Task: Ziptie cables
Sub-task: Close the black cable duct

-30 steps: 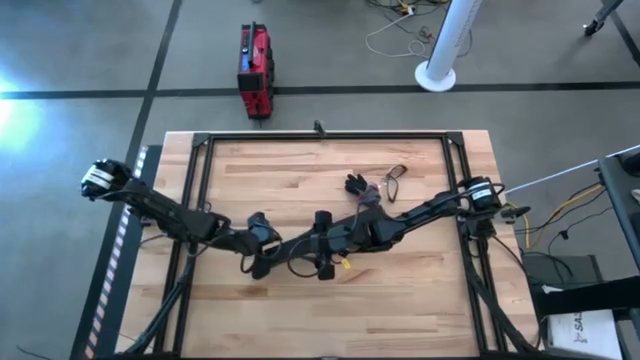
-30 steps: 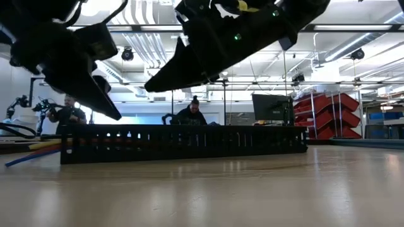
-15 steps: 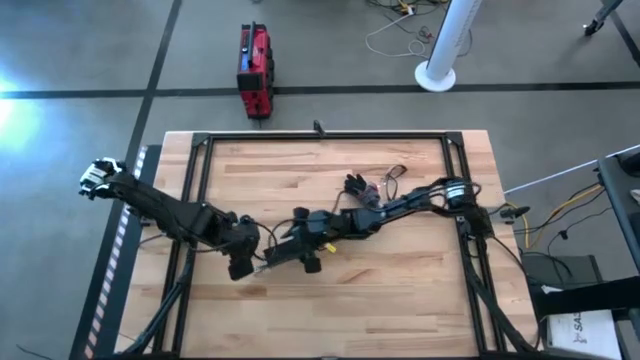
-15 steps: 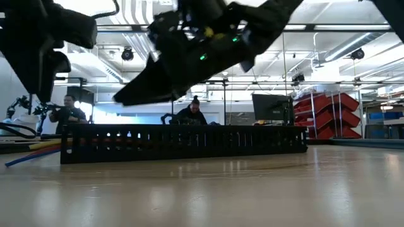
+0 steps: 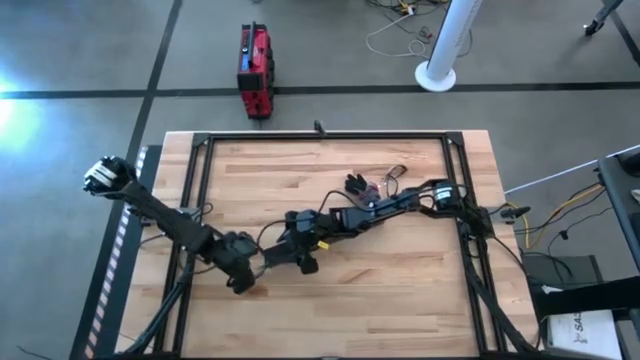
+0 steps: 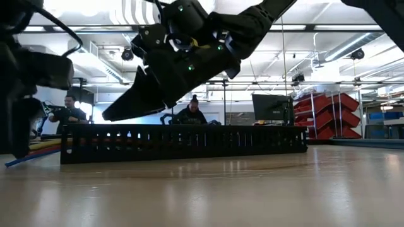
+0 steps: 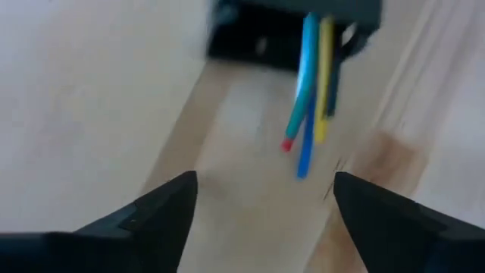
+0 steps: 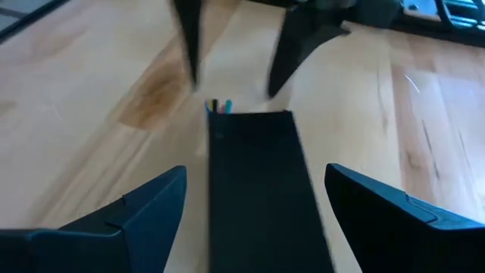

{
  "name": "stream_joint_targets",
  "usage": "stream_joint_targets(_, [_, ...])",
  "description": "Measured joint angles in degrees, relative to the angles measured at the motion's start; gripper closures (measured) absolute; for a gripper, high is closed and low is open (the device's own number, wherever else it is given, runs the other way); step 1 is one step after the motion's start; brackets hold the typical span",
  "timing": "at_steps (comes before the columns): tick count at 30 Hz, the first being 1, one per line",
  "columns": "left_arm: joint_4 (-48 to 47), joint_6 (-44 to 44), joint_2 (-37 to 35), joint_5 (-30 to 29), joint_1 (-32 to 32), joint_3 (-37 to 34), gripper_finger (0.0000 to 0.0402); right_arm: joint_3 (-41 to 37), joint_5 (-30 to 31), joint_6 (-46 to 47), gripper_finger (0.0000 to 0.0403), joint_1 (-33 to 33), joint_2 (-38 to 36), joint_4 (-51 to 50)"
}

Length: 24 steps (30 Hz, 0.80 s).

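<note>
Both arms shifted left, right gripper (image 5: 262, 268) jaws spread, left gripper (image 7: 261, 199) likewise

Grey concrete floor (image 5: 80, 60) around the table, red toolbox (image 5: 255, 71) and white pole (image 5: 447, 45) behind it.

2 dark jointed robot arms: left arm (image 5: 160, 210), right arm (image 5: 400, 203). 2 grippers, left gripper (image 7: 265, 178) & right gripper (image 8: 255, 171), w/ 2 dark fingers each. 1 light wooden table (image 5: 300, 320). 1 dark work glove; 1 small black wire loop (image 5: 396, 175) beside it. 1 long black slotted plastic channel (image 6: 183, 144). Approx. 3 coloured wire ends (image 7: 311, 91): blue, yellow, red-tipped. On floor: 1 red box (image 5: 255, 70), 1 white round-based post (image 5: 440, 60). Bkgd: 2 people, first person (image 6: 68, 112), second person (image 6: 192, 112); 1 dark monitor (image 6: 273, 107).
</note>
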Motion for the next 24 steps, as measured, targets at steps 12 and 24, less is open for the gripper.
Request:
stream_joint_targets(12, [16.9,2.2,2.9,-9.0,-0.3,-7.9,0.009,0.0,-2.0,2.3,0.0128,-1.0,2.8,1.0])
stream_joint_targets(24, [20.2,12.2,3.5,-23.2,0.0,-8.3,0.0089,0.0,-1.9,2.8,0.0146,-1.0,2.8,3.2])
